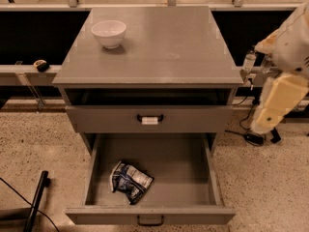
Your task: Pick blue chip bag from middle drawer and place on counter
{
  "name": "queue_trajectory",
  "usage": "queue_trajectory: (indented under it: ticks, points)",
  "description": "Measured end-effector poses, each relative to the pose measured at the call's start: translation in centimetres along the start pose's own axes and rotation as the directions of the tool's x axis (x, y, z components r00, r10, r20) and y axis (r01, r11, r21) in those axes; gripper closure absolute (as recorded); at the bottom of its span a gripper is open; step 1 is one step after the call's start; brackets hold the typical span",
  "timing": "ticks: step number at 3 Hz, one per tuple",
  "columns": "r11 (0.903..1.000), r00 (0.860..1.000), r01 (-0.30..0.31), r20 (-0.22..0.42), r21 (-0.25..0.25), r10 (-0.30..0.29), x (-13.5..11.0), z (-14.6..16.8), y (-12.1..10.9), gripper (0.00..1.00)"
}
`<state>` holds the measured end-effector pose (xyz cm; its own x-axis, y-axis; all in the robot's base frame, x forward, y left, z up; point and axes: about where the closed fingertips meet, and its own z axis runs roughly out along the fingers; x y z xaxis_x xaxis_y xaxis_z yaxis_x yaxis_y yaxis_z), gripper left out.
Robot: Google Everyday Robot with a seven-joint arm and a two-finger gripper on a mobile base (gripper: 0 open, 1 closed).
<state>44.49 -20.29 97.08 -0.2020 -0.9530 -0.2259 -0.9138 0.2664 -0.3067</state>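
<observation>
My pincer point(264, 120) hangs just off the counter's point(159, 47) front-right corner; open or closed, I cannot tell; blue chip bag point(130, 180) lies below-left in the open middle drawer point(149, 214), long axis slanting toward the front-right corner.

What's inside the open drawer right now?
Only the blue chip bag, crumpled, front-left on the floor of the drawer. Its rear edge lies clear of the tagged drawer above, in plain sight. The gripper hangs right of the counter, outside the drawer.
</observation>
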Motion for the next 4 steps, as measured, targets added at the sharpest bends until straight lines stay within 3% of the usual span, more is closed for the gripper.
queue_trajectory:
  ticks: [1,2,3,4]
  points:
    - [0.9992,0.997,0.027,0.068,-0.030,-0.025,-2.2,5.9,2.5,0.00]
    - [0.9963,0.977,0.083,0.199,-0.023,-0.077,-5.0,10.6,4.1,0.00]
    - [0.9945,0.969,0.095,0.227,0.043,-0.103,-6.0,10.4,2.7,0.00]
    - [0.9942,0.956,0.103,0.279,-0.031,-0.090,-6.4,13.6,5.0,0.00]
